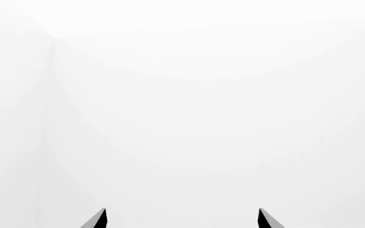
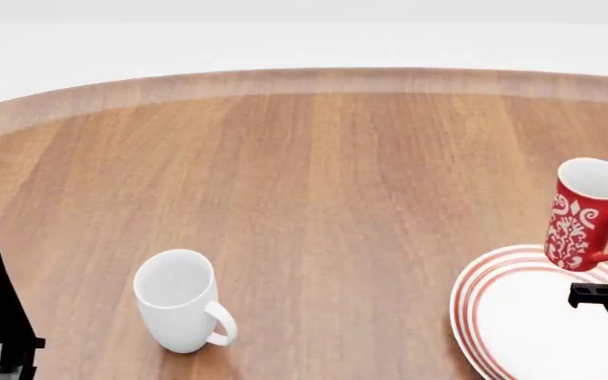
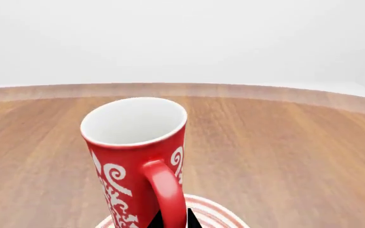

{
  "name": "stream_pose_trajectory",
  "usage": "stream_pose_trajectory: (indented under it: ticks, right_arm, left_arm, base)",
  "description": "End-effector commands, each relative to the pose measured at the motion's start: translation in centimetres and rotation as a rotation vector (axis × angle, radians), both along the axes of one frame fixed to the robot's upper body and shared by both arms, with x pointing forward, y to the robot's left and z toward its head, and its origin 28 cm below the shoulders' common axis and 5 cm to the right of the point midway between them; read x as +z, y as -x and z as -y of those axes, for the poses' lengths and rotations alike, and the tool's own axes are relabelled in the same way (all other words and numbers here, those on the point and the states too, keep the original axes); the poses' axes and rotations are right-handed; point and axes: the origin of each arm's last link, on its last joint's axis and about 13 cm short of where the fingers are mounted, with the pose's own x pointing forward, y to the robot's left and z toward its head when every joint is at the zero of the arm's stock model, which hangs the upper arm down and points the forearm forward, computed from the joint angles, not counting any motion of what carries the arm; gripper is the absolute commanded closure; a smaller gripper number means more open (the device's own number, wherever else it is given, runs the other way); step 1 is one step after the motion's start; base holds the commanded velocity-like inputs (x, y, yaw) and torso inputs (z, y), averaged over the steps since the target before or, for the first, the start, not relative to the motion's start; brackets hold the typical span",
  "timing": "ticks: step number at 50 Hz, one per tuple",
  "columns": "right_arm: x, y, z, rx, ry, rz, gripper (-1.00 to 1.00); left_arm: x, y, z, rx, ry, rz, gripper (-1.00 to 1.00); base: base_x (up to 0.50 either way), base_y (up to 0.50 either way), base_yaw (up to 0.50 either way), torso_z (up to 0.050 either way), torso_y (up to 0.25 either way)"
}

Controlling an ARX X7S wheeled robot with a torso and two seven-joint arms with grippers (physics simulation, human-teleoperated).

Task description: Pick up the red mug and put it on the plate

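The red mug (image 2: 586,212) sits at about 3 o'clock on the worktop (image 2: 315,182), tilted, its base over the far rim of the plate (image 2: 526,317); whether it touches the plate or hangs just above it I cannot tell. The right claw (image 3: 171,219) has its dark tips closed to either side of the red loop handle (image 3: 166,190), so it appears to be held by that handle.

I judge the mug to be stiff, glazed ceramic: fairly heavy for its size, slick, and liable to chip if dropped. Being tall and narrow, it could tip easily, and a hold on the handle lets it swing. The handle or the upper wall looks the best place to grip.

The left claw (image 1: 182,219) is spread wide with nothing between its tips.

Count: one red mug, one plain white mug (image 2: 181,301) at about 7 o'clock, one plate.
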Motion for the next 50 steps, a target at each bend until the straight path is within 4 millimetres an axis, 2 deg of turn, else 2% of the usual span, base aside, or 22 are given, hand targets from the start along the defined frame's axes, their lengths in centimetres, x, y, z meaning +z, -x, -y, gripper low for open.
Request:
stream_pose_trajectory:
  ticks: [1,25,38,50]
  right_arm:
    - [-0.2,0.3,0.3,-0.014,-0.044,0.039,1.00]
    - [-2.1,1.2,-0.2,0.010,-0.137,0.093,1.00]
    - [-1.7,1.1,0.1,-0.034,-0.086,0.116,1.00]
    - [-1.5,0.6,-0.4,-0.055,-0.021,0.140,1.00]
  left_arm:
    - [0.1,0.1,0.0,-0.001,0.000,0.002,-1.00]
    - [0.3,0.1,0.0,-0.002,-0.001,0.010,-1.00]
    - [0.5,0.3,0.1,-0.008,0.003,0.017,-1.00]
    - [0.5,0.3,0.1,-0.010,0.005,0.019,-1.00]
  base:
    - [0.00,0.00,0.00,0.000,0.000]
    - [0.00,0.00,0.00,0.000,0.000]
    - [0.00,0.00,0.00,0.000,0.000]
    - [0.00,0.00,0.00,0.000,0.000]
